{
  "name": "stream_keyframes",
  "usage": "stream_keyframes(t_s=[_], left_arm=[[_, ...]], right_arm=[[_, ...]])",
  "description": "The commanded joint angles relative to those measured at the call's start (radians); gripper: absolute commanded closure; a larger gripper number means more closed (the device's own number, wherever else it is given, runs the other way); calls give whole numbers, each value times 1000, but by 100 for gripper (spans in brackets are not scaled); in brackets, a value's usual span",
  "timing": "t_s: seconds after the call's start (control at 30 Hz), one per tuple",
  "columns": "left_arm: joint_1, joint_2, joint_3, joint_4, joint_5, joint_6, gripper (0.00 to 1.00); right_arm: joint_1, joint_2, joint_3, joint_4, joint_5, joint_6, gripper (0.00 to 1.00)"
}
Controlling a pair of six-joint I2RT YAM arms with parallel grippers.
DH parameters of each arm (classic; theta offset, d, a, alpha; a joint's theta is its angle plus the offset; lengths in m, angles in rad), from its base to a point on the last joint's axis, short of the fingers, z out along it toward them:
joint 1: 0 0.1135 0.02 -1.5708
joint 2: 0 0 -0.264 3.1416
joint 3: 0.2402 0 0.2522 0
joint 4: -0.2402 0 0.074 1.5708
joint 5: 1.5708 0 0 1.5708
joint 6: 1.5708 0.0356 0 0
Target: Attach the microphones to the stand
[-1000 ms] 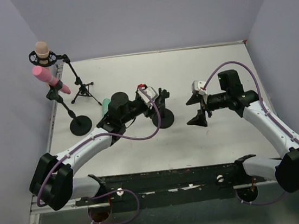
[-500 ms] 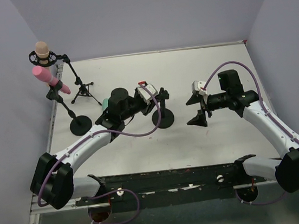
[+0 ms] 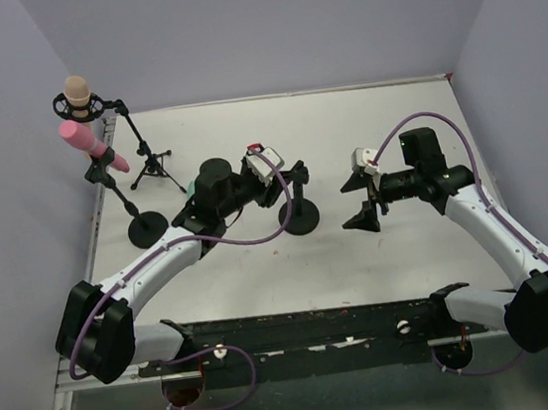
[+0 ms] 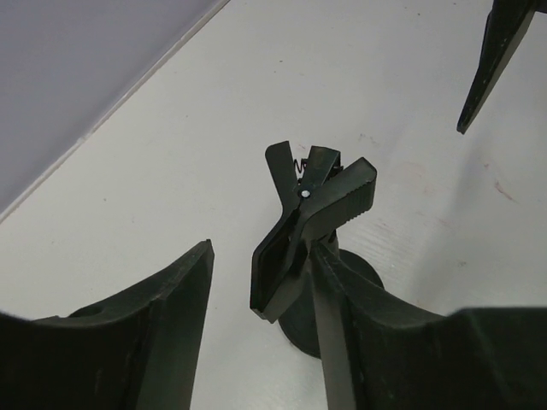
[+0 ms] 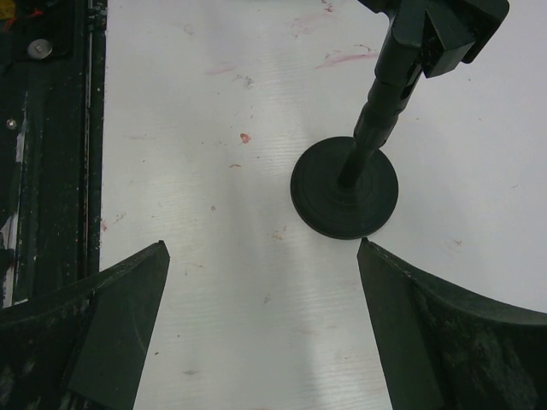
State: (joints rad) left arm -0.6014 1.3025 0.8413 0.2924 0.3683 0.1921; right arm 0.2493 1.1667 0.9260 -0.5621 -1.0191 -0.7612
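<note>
Top view: peach mic [image 3: 76, 91] and pink mic [image 3: 81, 140] are sitting clipped on stands at far left; a third, teal mic showing partly behind the left gripper. Left gripper [image 3: 295, 174] is hovering at the centre round-base stand [image 3: 301, 224], and right gripper [image 3: 359, 203] is waiting just right of it.
Left wrist: fingers are standing apart around the empty spring clip [image 4: 312, 209], prob. lining up to squeeze it open.
Right wrist: fingers are spreading wide, gripping nothing, facing the same stand.

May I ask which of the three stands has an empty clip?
The middle round-base stand: its clip is empty. The tripod stand holds the peach microphone, the far-left stand the pink microphone.
</note>
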Motion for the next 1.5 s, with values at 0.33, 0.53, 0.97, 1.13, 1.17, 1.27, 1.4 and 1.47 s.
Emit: stream_keyframes(t_s=[0.33,0.53,0.97,1.13,1.17,1.27,1.4,1.47], left_arm=[[80,-235,-122,-44,-104,-239,1],[189,-307,-165,-165,-54,-505,1],[195,-175,-82,-599,-488,-566,1],[207,-129,-74,-605,-588,-573,6],[212,-118,-71,-604,-582,-573,6],[213,-103,-67,-566,-424,-566,11],[203,-138,-99,-481,-136,-551,12],[190,-178,-122,-441,-79,-556,11]], right_arm=[[-2,1,-1,2,-30,-20,0],[-1,7,-1,5,-30,-13,0],[-1,22,-3,10,-39,3,0],[-1,25,0,13,-35,14,0],[-1,25,0,13,-35,20,1],[-1,31,-3,39,-29,54,0],[-1,45,-25,90,-24,85,0],[-1,48,-53,125,-36,82,0]])
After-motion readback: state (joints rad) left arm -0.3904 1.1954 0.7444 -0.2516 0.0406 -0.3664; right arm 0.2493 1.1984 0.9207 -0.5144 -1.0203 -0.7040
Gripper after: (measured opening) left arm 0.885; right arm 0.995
